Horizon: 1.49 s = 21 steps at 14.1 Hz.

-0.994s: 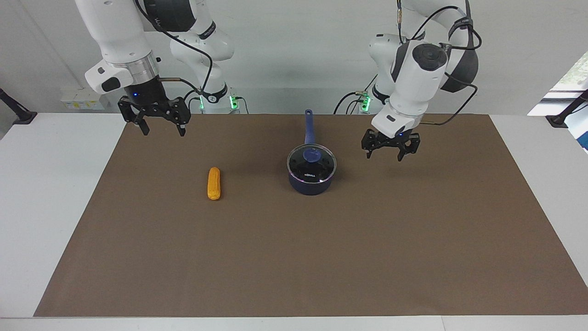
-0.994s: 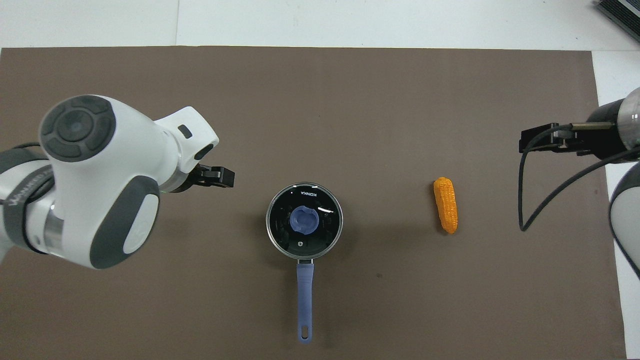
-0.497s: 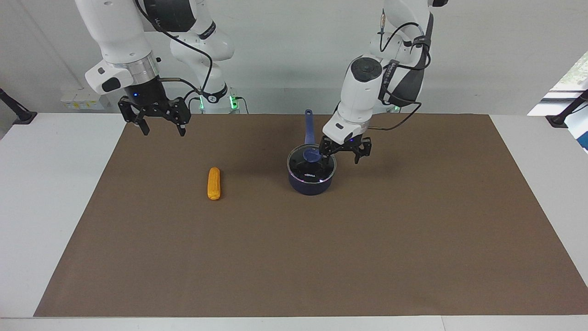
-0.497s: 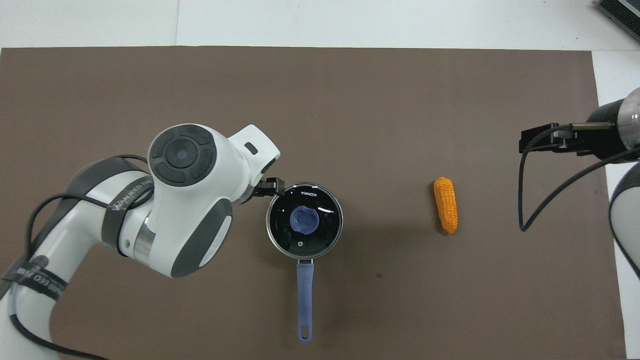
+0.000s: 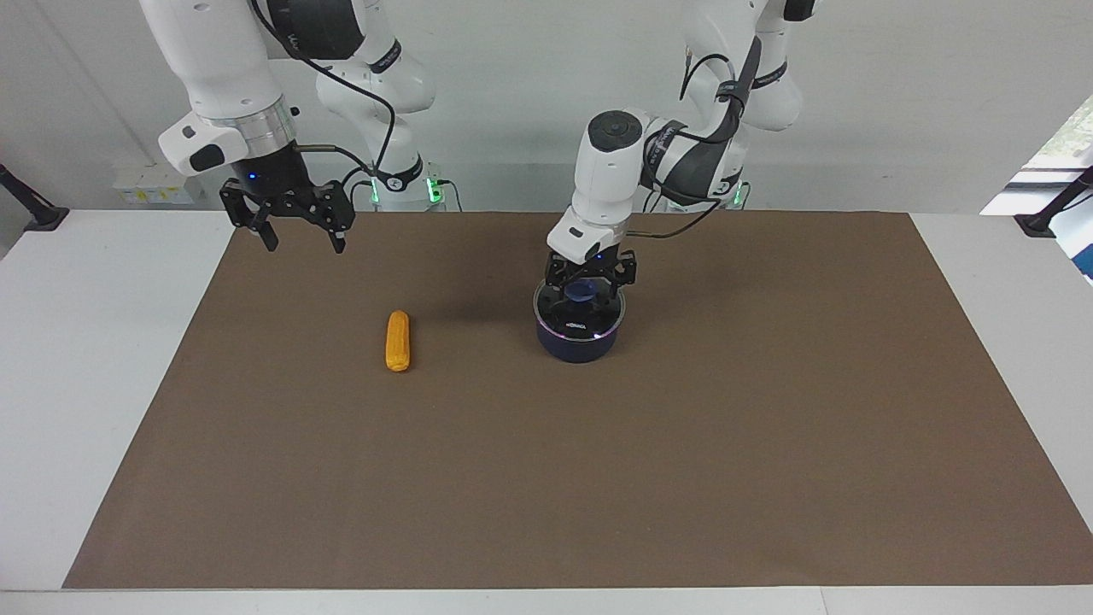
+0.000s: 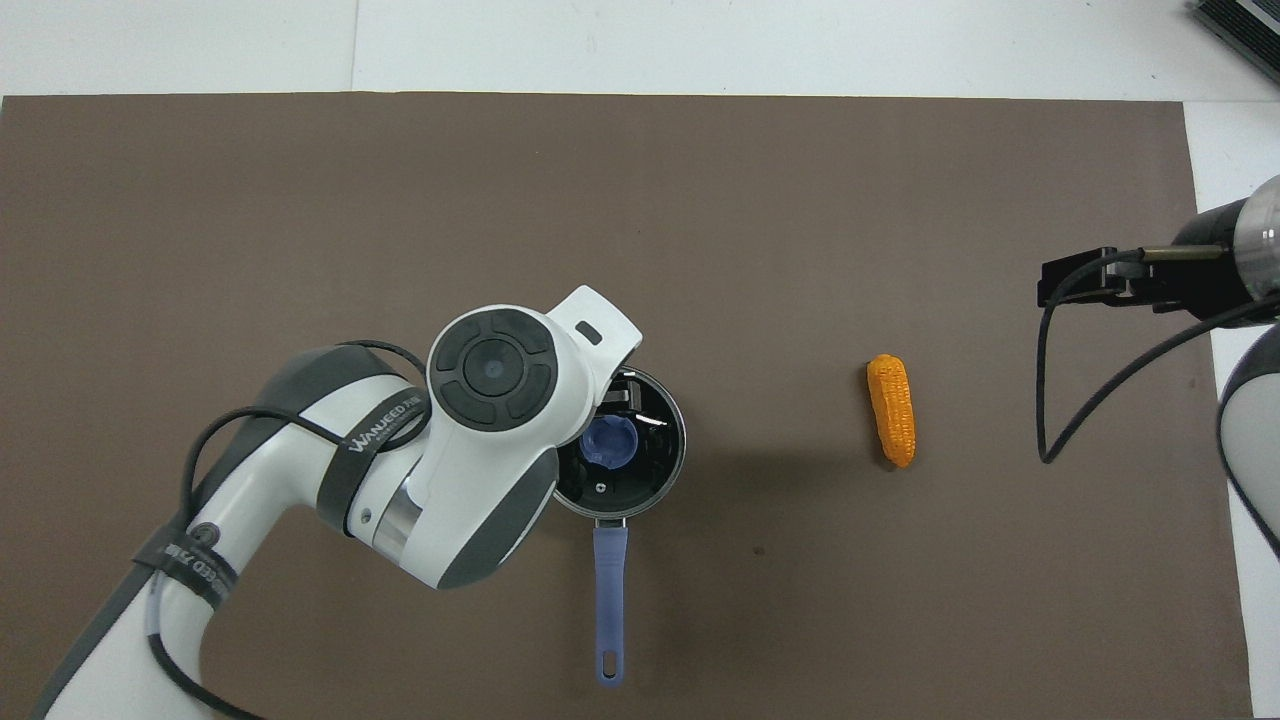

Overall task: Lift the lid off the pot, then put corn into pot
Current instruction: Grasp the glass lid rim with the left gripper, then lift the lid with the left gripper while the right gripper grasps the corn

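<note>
One pot (image 5: pixel 578 335), near the mat's (image 5: pixel 683 444) middle, with one lid (image 5: pixel 598 318) on it. One corn (image 5: pixel 398 341) lies toward the right arm's end. Left gripper (image 5: pixel 589 282), fingers spread, straddles the lid's knob (image 5: pixel 581 293). Right gripper (image 5: pixel 296 239), spread, waits over the mat's edge.

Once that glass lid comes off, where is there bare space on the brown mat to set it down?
The lid sits on the pot, the open left gripper over its knob. The mat lies bare farther from the robots and toward the left arm's end. Tighter: between pot and corn, near the waiting open right gripper.
</note>
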Motion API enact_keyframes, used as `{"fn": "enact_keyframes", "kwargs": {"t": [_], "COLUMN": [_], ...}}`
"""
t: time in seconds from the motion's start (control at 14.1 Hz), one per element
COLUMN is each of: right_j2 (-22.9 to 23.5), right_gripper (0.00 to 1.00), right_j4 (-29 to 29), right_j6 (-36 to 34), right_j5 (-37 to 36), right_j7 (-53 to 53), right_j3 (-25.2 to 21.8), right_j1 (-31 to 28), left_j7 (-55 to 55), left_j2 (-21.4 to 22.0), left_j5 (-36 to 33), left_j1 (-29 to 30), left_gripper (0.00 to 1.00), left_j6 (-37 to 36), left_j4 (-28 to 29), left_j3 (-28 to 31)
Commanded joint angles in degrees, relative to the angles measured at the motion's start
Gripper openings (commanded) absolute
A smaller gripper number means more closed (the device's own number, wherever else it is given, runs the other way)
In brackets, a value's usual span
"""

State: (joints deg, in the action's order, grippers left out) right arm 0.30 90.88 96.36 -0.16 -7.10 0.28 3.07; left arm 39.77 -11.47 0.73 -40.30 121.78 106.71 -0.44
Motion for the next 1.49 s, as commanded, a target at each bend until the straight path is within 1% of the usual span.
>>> {"fn": "enact_keyframes", "kwargs": {"t": [0.0,0.14,0.21,0.36,0.5,0.57,0.71,0.85,0.92,0.99,1.07,1.14,1.21,1.42], "right_j2": [-0.21,-0.3,-0.56,-0.74,-0.39,-0.13,-0.04,1.27,2.15,2.77,3.13,3.74,4.44,6.81], "right_gripper": [1.0,1.0,1.0,1.0,1.0,1.0,1.0,1.0,1.0,1.0,1.0,1.0,1.0,1.0], "right_j4": [0.08,0.78,1.22,3.76,6.31,8.59,14.99,19.32,20.46,21.69,23.01,24.24,25.3,26.89], "right_j6": [-0.48,0.05,1.45,5.4,6.29,8.99,14.97,19.55,21.05,22.45,24.21,25.7,26.68,29.58], "right_j5": [0.16,0.16,0.25,0.51,0.51,0.51,0.43,0.43,0.43,0.43,0.43,0.43,0.43,0.43], "right_j7": [0.95,1.82,1.74,0.86,0.51,0.51,-0.36,-1.51,-1.51,-1.51,-1.51,-1.51,-1.51,-1.51], "right_j3": [0.52,0.52,0.52,0.52,0.52,0.6,0.6,0.69,0.69,0.69,0.69,0.69,0.78,0.87], "right_j1": [-0.96,-0.96,-0.96,-0.96,-0.96,-0.53,-0.08,0.27,0.79,1.4,1.5,1.5,1.58,3.52], "left_j7": [0.84,0.83,0.92,0.84,0.92,0.92,0.84,-0.3,-0.57,-0.57,-0.57,-0.57,-0.48,0.04], "left_j2": [0.57,0.4,0.4,0.4,0.57,0.58,0.58,0.58,0.49,0.4,0.4,0.31,0.31,0.14], "left_j5": [-0.47,-0.47,-0.47,-0.47,-0.47,-0.47,-0.47,-0.56,-0.56,-0.56,-0.56,-0.56,-0.56,-0.56], "left_j1": [-1.01,-1.36,-2.23,-2.33,-2.33,-2.41,-2.68,-2.68,-2.68,-2.59,-2.59,-2.5,-2.42,-2.41], "left_gripper": [1.0,1.0,1.0,1.0,1.0,1.0,1.0,1.0,0.83,0.49,0.21,0.02,0.0,0.0], "left_j6": [1.09,1.0,1.7,1.79,1.44,1.26,1.09,1.09,1.09,1.17,1.26,1.09,1.09,0.56], "left_j4": [1.47,1.92,2.96,3.24,3.32,3.33,3.24,3.15,3.06,2.97,2.89,2.54,2.36,1.31], "left_j3": [1.06,1.06,1.06,1.06,1.06,1.06,1.06,1.06,1.06,1.06,1.06,1.06,1.06,1.06]}}
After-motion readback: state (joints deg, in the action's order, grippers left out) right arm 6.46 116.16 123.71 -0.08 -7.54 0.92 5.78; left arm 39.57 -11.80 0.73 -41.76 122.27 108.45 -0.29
